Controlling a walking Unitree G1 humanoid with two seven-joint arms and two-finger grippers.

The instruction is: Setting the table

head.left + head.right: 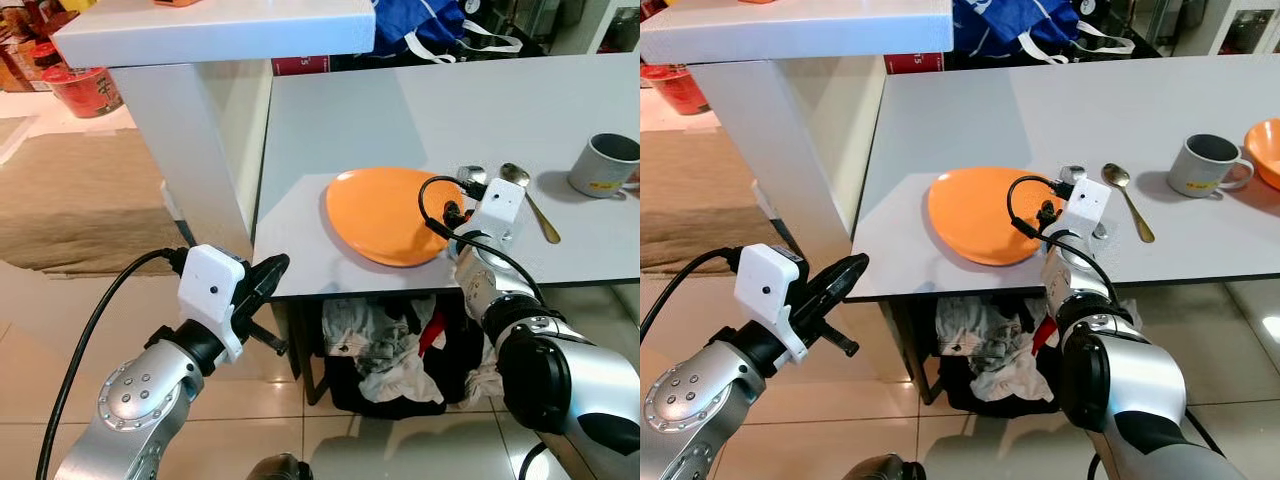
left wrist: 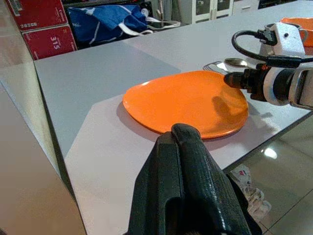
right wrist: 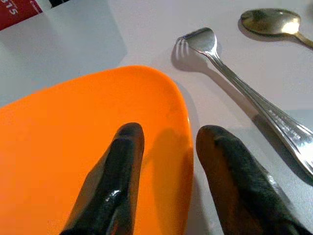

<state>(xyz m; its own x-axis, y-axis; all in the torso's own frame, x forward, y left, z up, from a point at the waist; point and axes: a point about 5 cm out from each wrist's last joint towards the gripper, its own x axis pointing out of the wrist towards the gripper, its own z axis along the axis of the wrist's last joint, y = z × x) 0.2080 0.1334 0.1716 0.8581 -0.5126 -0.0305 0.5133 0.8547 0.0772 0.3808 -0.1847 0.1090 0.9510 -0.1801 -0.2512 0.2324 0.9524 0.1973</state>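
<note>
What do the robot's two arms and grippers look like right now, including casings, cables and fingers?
Both arms are silver metal with dark joints. Each wrist carries a white boxy camera housing fed by a looping black cable. The left gripper and the right gripper each have two long, glossy black fingers with rounded tips. The left arm's silver joint shows a ring of bolts.
</note>
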